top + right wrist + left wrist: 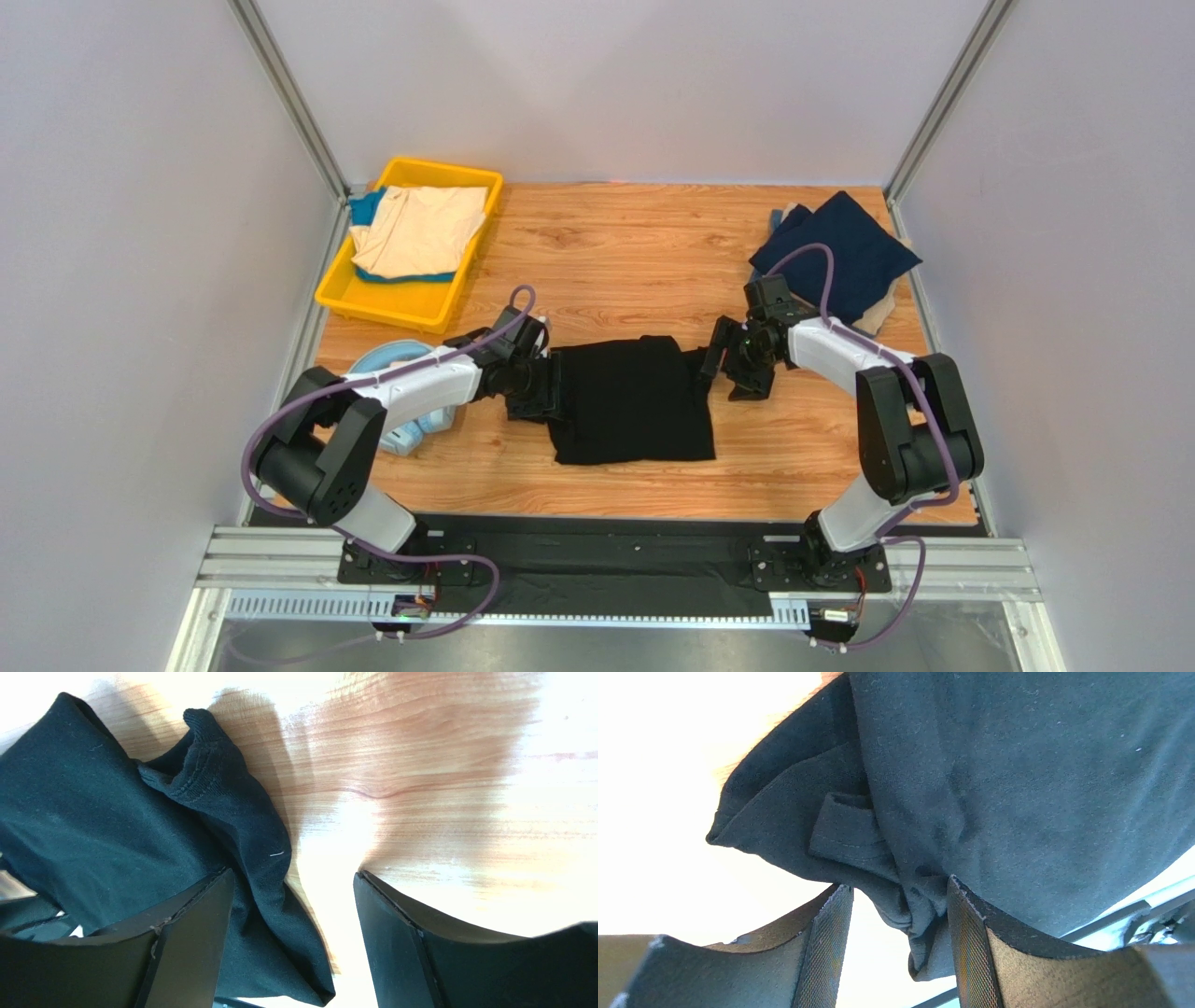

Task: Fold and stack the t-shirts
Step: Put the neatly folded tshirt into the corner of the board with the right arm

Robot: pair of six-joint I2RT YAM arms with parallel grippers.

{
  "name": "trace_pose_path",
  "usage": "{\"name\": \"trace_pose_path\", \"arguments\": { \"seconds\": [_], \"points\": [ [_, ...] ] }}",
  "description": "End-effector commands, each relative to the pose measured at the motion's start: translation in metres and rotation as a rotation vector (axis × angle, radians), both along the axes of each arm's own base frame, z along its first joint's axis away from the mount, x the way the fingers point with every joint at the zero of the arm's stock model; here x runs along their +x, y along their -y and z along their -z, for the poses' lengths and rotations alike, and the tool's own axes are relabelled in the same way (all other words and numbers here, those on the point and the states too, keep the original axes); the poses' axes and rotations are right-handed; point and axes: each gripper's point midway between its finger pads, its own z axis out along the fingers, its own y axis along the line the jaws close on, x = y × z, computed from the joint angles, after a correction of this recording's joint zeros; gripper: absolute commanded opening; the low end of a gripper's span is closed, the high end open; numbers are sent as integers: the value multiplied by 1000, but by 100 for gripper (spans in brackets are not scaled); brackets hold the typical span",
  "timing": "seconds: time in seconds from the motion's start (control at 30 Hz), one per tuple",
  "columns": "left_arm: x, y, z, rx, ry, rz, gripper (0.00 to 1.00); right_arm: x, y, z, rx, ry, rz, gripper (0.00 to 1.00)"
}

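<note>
Closest in, the left jaws stand apart with a bunched, twisted lump of the black t-shirt (1018, 777) hanging between them. The lump lies against one finger (969, 945) and leaves a clear gap to the other, so the cloth is straddled rather than pinched. The right jaws are also apart, and a folded edge of the black t-shirt lies between them, with bare table beside it. A rumpled, ribbed edge of the same shirt lies beside and partly under one of their fingers (186, 938). The shirt lies partly folded in the stretch between the two pairs of jaws, its sides touching each of them. From here the likeliest failure is an uneven pick. If the left jaws close on that wad they would probably take several layers at once, and a lift could drag the folded body open or skew it. If the right jaws close where they stand they would likely meet on wood and catch nothing, or nip only the edge and let it slip, leaving one side of the shirt to trail. Just outboard of the left jaws, partly under that arm, lie light-blue headphones (382, 363), which a wide swing of the arm could knock. Farther off, beyond the left jaws, a yellow tray (344, 297) holds a folded beige t-shirt (421, 227) on top of a teal cloth (368, 207). Beyond the right jaws, a navy t-shirt (842, 245) lies over something pale at the table's far edge, well apart from both jaws.
</note>
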Motion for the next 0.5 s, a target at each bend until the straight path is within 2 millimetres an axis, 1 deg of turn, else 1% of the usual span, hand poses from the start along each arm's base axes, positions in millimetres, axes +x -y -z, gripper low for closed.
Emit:
{"name": "trace_pose_path", "arguments": {
  "seconds": [0.0, 0.03, 0.13, 0.23, 0.27, 0.3, 0.33, 0.37, 0.43, 0.47],
  "points": [
    [5, 0, -4, 14, 20, 25, 58, -19, -5, 45, 35, -93, -62, 71],
    [5, 0, -4, 13, 20, 27, 58, -14, -14, 44, 82, -72, -76, 71],
    [2, -2, -2, 19, 13, 33, 57, -15, -22, 43, 132, -63, -96, 71],
    [-1, -7, 0, 29, 16, 32, 57, -15, -19, 38, 122, -36, -97, 71],
    [-2, -7, 1, 33, 13, 34, 57, -14, -20, 31, 129, -9, -98, 71],
    [-3, -7, 2, 33, 12, 36, 57, -17, -19, 31, 139, -6, -102, 71],
    [-3, -7, 2, 32, 11, 37, 57, -17, -28, 25, 190, 12, -124, 71],
    [-4, -7, 3, 30, 7, 39, 57, -17, -32, 22, 213, 15, -131, 71],
    [-4, -5, 6, 30, -6, 42, 57, -17, -37, 21, 247, 6, -143, 71],
    [-4, -4, 5, 23, -8, 46, 56, -20, -36, 27, 241, -17, -141, 71]
  ]
}}
